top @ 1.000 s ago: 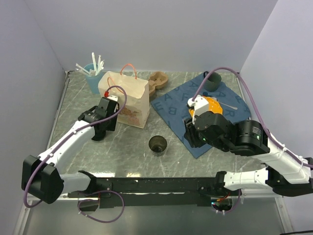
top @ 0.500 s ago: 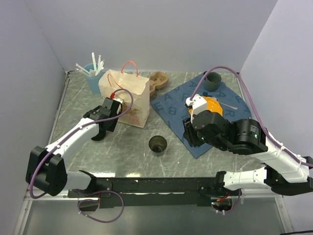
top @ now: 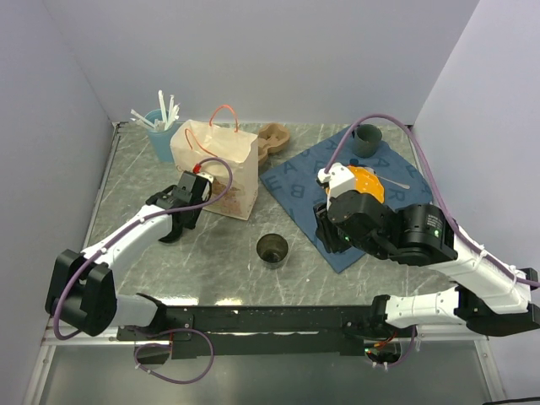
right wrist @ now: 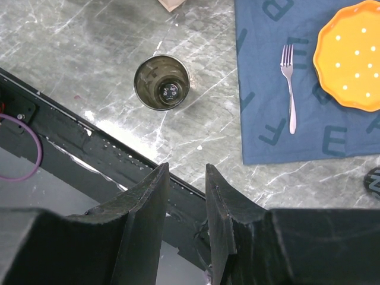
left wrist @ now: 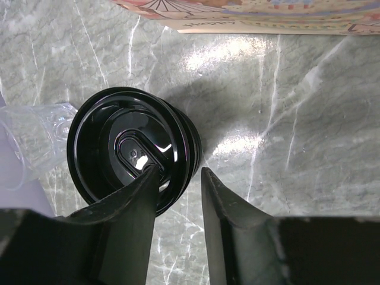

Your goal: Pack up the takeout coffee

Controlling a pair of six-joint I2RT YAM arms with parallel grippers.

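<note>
- Bare marble tabletop [top: 228, 270] is noted between the paper bag [top: 216, 169] and the takeout coffee cup [top: 272, 250]; nothing stands in that lane.
- The black lid [left wrist: 127, 148] is flanked by a clear plastic piece [left wrist: 35, 133] just beside its left edge, with the bag's base near it; open marble is seen to its right.
- The bag's mouth is overhung by its orange handles [top: 224, 114].
- The right side is taken up by the blue mat [top: 295, 181], orange plate [top: 371, 181], fork [right wrist: 290, 89] and teal mug [top: 365, 139].

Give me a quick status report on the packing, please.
Left tool astride rim of takeout coffee, grip unconfirmed. Right tool open, empty. Paper bag adjacent; clear plastic beside cup.
</note>
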